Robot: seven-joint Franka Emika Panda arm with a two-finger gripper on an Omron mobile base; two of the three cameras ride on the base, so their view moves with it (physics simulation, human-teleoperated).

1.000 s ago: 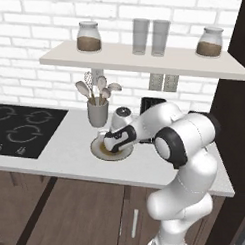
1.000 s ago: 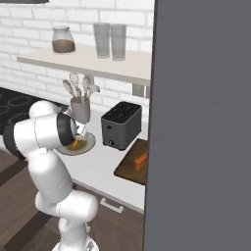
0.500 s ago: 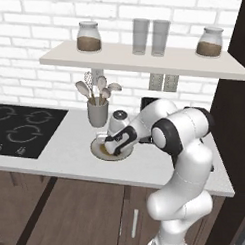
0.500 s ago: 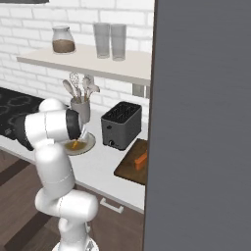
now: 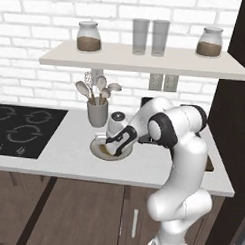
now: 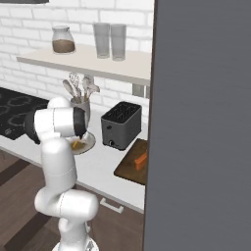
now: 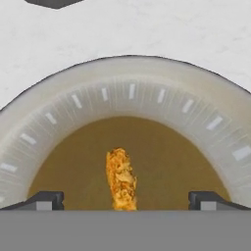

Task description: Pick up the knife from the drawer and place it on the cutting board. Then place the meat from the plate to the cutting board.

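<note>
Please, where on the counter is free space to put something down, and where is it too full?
Bare counter lies between the stovetop and the plate, and along the front edge before the plate. It is crowded behind: utensil holder, toaster, and the cutting board carrying the knife. The gripper hangs over the plate, the meat between its open fingers.

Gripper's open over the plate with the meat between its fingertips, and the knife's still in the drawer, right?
Not quite: the knife already lies on the cutting board, per the right base view. The rest holds: the gripper is open over the plate, fingertips either side of the meat.
</note>
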